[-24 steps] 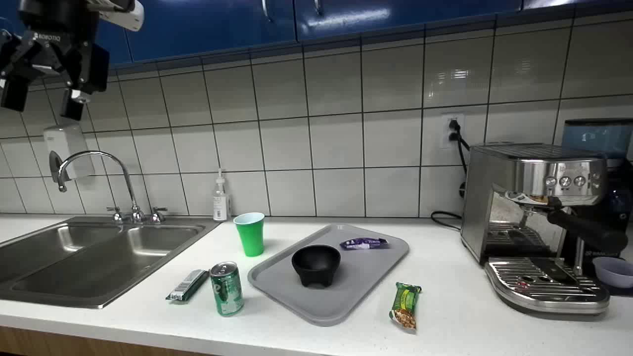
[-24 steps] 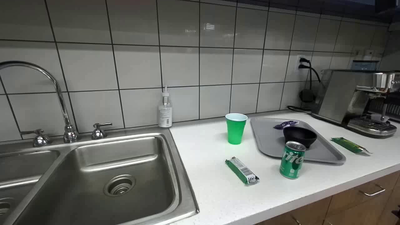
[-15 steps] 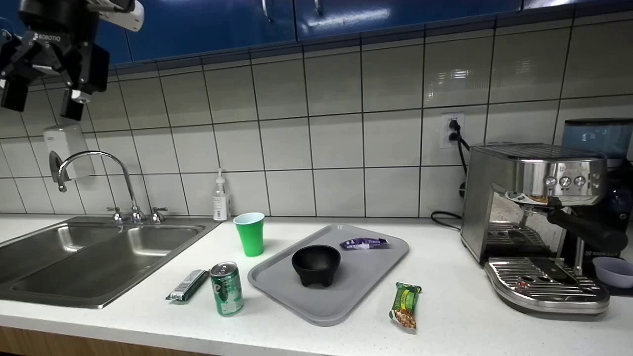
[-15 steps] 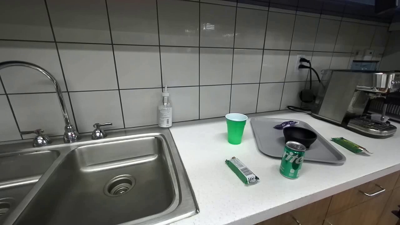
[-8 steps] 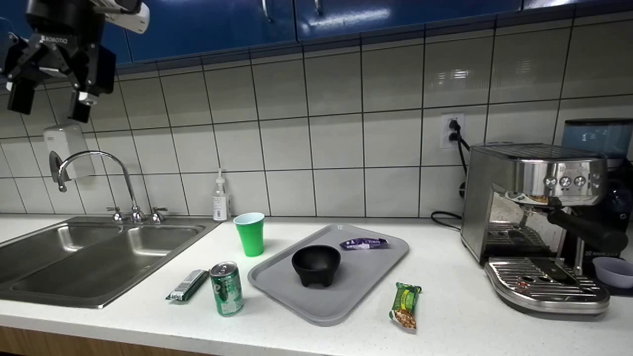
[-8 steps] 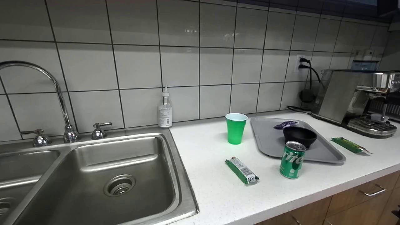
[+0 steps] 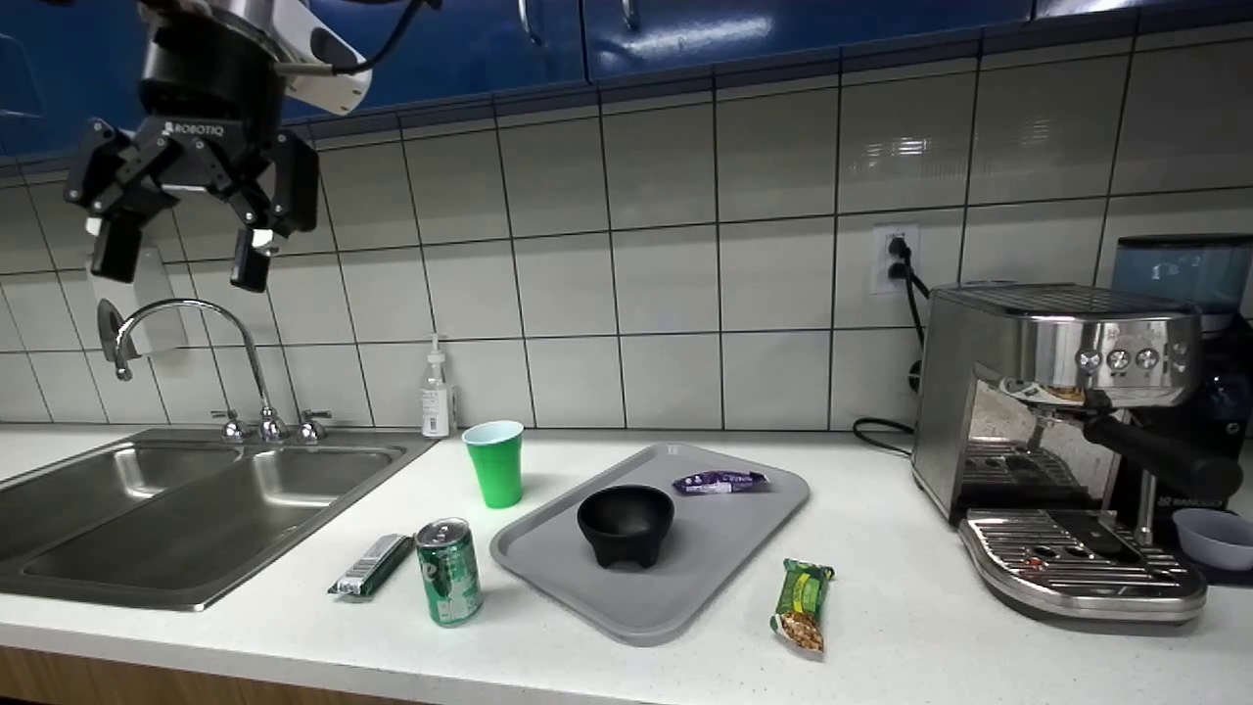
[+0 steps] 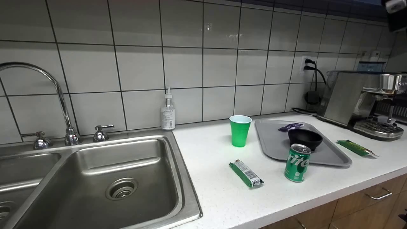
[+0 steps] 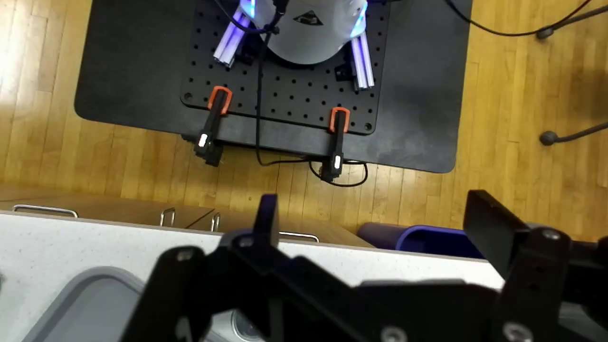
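Observation:
High in an exterior view my gripper (image 7: pixel 183 266) hangs in front of the tiled wall, fingers wide apart and pointing down. Nothing sits between the fingertips in the wrist view, where the gripper (image 9: pixel 373 204) frames counter edge and floor. Below on the counter stand a green cup (image 7: pixel 495 465) and a green soda can (image 8: pixel 298 163). Beside the can lies a green-and-white wrapped bar (image 8: pixel 246 173). A grey tray (image 7: pixel 558 573) carries a black bowl (image 7: pixel 626 524) and a purple packet (image 7: pixel 719 482). Right of it lies a green-yellow packet (image 7: pixel 803 605). The gripper touches none of these.
A steel sink (image 8: pixel 127 168) with a tall faucet (image 7: pixel 245 343) is at the left; a pump bottle (image 8: pixel 168 111) stands behind. The espresso machine (image 7: pixel 1067 441) occupies the right. Blue cabinets (image 7: pixel 783 34) hang above. A purple bin (image 9: pixel 432 237) sits below the counter edge.
My gripper has moved right and down in an exterior view, its fingers staying apart. A dark part of the arm shows more at an upper right corner. The counter items have not moved.

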Tool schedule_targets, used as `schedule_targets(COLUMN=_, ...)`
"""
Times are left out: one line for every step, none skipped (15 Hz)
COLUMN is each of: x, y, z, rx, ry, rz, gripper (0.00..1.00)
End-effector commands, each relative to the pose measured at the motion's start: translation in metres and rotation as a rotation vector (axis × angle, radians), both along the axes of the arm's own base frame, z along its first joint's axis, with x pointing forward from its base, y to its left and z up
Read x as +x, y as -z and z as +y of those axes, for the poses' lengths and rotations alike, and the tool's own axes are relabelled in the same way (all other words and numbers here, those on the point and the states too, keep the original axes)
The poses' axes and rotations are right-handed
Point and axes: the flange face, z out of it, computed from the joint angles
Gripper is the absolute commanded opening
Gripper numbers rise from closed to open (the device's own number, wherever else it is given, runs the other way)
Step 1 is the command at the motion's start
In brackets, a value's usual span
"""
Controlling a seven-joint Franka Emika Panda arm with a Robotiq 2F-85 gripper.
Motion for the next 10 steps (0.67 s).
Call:
schedule_targets(x=0.002, y=0.02, z=-0.015, rx=-0.02, ry=-0.017, rz=-0.009, gripper=1.0)
schedule_targets(x=0.004, y=0.025, z=-0.017, rx=-0.023, ry=-0.007, rz=-0.02, gripper=1.0)
schedule_targets(x=0.007, y=0.03, z=-0.018, rx=-0.022, ry=0.006, rz=-0.03, gripper=1.0)
schedule_targets(x=0.011, y=0.035, z=-0.019, rx=-0.022, ry=0.018, rz=-0.044, gripper=1.0)
schedule_targets(x=0.014, y=0.04, z=-0.021, rx=-0.018, ry=0.029, rz=-0.056, gripper=1.0)
schedule_targets(x=0.018, y=0.045, z=-0.023, rx=-0.018, ry=0.04, rz=-0.069, gripper=1.0)
schedule_targets(x=0.023, y=0.051, z=-0.026, rx=-0.021, ry=0.049, rz=-0.084, gripper=1.0)
schedule_targets(x=0.029, y=0.055, z=-0.03, rx=-0.025, ry=0.054, rz=-0.101, gripper=1.0)
schedule_targets(x=0.034, y=0.06, z=-0.033, rx=-0.026, ry=0.063, rz=-0.114, gripper=1.0)
schedule_targets(x=0.039, y=0.065, z=-0.038, rx=-0.028, ry=0.073, rz=-0.124, gripper=1.0)
